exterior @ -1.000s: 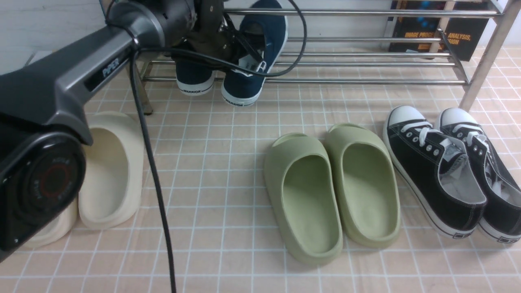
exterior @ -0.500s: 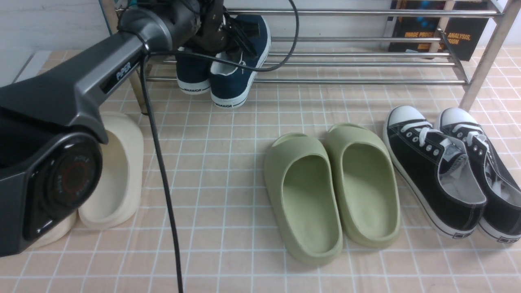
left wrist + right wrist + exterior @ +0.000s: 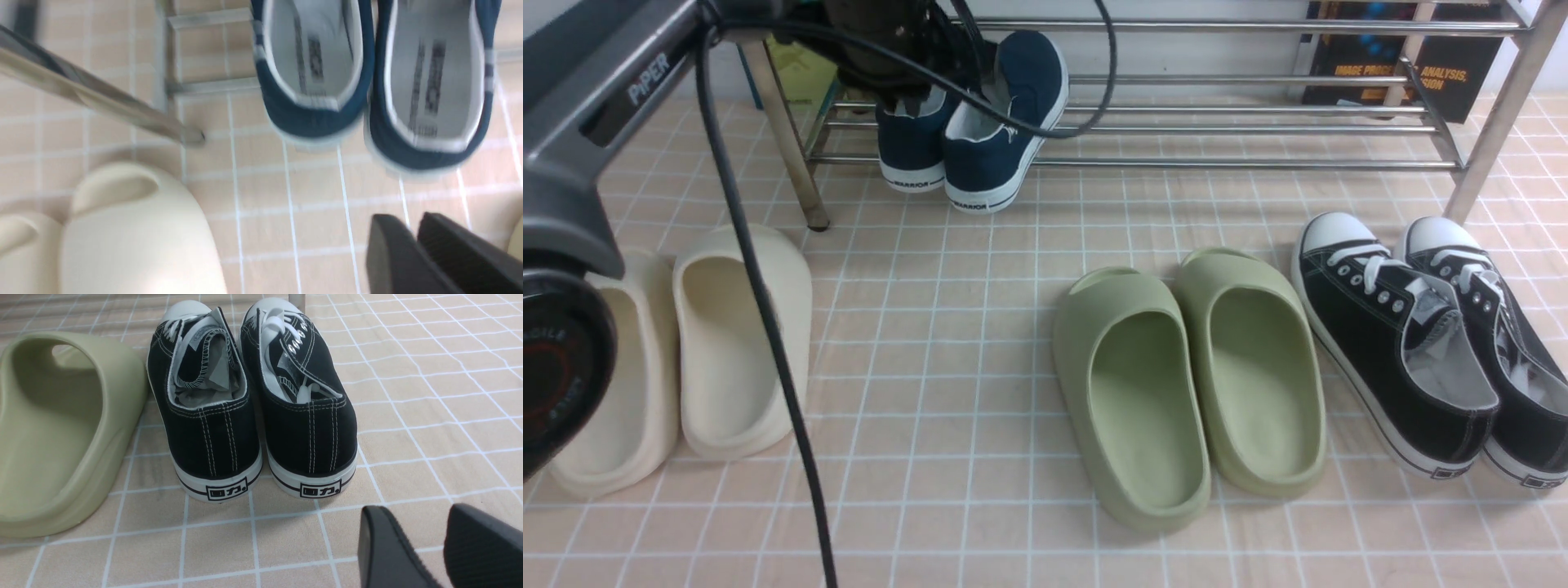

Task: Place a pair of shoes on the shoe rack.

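The navy slip-ons [image 3: 980,139] sat on the bottom bars of the shoe rack [image 3: 1258,131], toes pushed in & heels hanging over the front bar, prob. bc the shelf was shallower than a shoe. The one farther from the rack leg leaned on its mate, not quite flat. The pair lay just ahead of the L fingers [image 3: 402,245], clear of them, nothing touching. L fingers were slightly apart, empty; to me the placing looked done. Cream slides [image 3: 135,237] lay close by those fingers too. R fingers [image 3: 388,547] stood apart, gripping nothing, low over the tiled counter [image 3: 449,396], w/ the black sneakers [image 3: 253,416] right in front & a green slide [image 3: 61,428] beside those.
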You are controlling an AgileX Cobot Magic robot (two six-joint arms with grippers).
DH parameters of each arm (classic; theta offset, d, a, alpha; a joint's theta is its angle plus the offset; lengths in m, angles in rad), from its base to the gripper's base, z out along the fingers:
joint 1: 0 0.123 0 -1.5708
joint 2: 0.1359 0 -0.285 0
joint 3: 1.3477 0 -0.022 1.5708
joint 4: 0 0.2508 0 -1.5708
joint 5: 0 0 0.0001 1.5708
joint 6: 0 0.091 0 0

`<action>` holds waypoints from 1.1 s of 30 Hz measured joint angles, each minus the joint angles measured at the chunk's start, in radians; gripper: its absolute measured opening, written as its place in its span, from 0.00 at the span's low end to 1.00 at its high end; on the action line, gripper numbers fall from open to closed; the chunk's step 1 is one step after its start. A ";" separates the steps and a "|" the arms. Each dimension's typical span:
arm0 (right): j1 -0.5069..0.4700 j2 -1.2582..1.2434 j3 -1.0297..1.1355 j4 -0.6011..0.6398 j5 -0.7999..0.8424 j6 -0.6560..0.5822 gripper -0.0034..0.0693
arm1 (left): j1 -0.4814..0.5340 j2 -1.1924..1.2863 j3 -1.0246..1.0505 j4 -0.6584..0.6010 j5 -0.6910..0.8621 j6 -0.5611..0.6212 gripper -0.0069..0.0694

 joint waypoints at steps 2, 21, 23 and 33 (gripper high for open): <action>0.000 0.000 0.000 0.000 0.000 0.000 0.37 | 0.000 0.033 0.028 -0.020 -0.017 0.005 0.11; 0.000 0.000 0.000 0.000 0.000 0.000 0.37 | -0.002 0.170 0.036 -0.085 -0.374 -0.089 0.09; 0.000 0.000 0.000 0.000 0.000 0.000 0.37 | -0.002 0.170 0.030 -0.079 -0.363 -0.089 0.10; 0.000 0.000 0.000 0.000 0.000 0.000 0.37 | -0.002 -0.023 -0.037 0.004 -0.119 -0.015 0.10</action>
